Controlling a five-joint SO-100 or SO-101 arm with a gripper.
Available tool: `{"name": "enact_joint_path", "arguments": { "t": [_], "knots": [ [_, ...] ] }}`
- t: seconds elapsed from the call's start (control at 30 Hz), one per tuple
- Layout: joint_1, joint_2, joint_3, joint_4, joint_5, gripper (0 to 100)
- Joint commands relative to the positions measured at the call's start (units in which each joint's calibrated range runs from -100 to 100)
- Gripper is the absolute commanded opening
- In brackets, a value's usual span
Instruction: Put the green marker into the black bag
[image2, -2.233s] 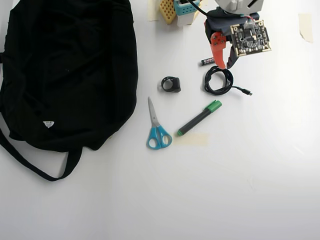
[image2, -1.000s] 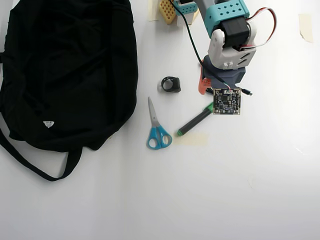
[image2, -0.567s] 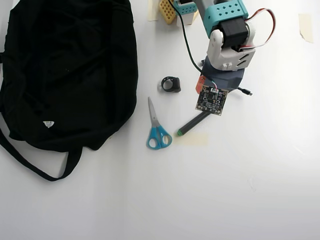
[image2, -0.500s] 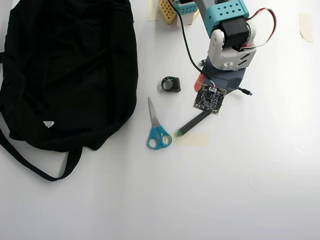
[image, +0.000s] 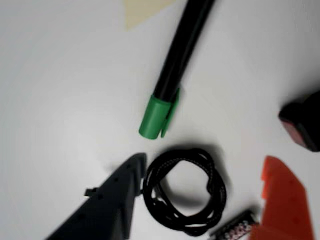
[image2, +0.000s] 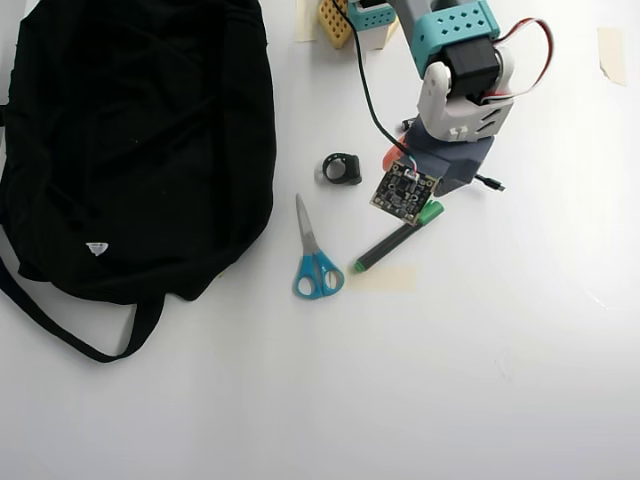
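Progress: none secured. Green marker (image: 172, 80) lies flat on the table (image2: 500, 350), ungrasped, well apart from the black bag (image2: 130, 140). Gripper (image: 202, 172) jaws spread wide, empty, straddling a coiled black cable (image: 185, 192) just short of the cap.

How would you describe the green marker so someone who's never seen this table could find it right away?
In the overhead view, start at the black bag on the left and go right past the blue-handled scissors. The green marker lies diagonally beside them, its capped end just below the robot's hand. It's the only slim black stick with a bright green cap, unlike the coiled black cable nearby.
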Motion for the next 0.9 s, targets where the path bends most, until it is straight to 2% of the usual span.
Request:
{"name": "enact_joint_path", "arguments": {
  "t": [0.0,0.37,0.67,0.87],
  "knots": [
    [-0.99,-0.29,-0.42,-0.74,-1.11,30],
    [-1.14,9.25,-7.51,-0.74,-6.83,30],
    [0.73,20.12,-21.98,0.04,-6.93,30],
    [0.28,23.02,-24.05,2.02,-7.04,30]
  ]
}}
